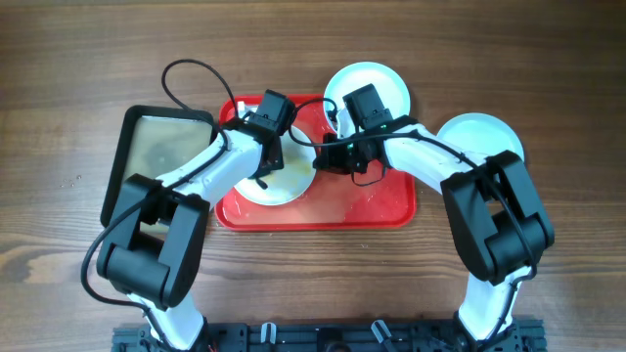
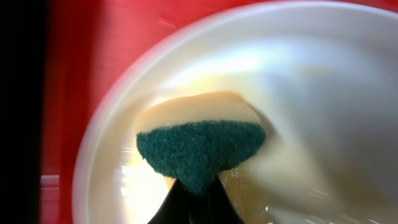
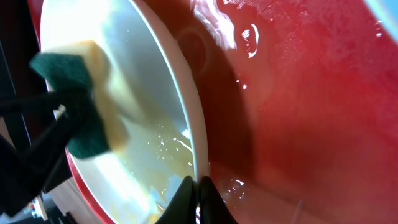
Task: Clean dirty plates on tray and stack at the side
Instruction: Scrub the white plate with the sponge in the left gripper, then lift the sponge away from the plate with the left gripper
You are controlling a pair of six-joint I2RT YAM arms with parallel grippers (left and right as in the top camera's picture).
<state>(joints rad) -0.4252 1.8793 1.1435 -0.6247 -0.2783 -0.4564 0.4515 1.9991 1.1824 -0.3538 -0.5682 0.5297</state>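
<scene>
A dirty plate [image 1: 284,181] lies on the red tray [image 1: 377,207], smeared with yellowish liquid. My left gripper [image 1: 262,166] is shut on a yellow sponge with a green scouring side [image 2: 199,146] and presses it into the plate [image 2: 323,93]. My right gripper [image 1: 323,161] is shut on the right rim of the same plate [image 3: 196,149]; the sponge shows there too [image 3: 93,115]. A second plate [image 1: 386,83] rests at the tray's back right edge. A third plate [image 1: 484,137] lies on the table right of the tray.
A black tray [image 1: 156,161] with a glossy surface lies left of the red tray. The red tray floor is wet [image 3: 298,93]. Cables loop above the tray. The wooden table [image 1: 548,59] surrounds everything.
</scene>
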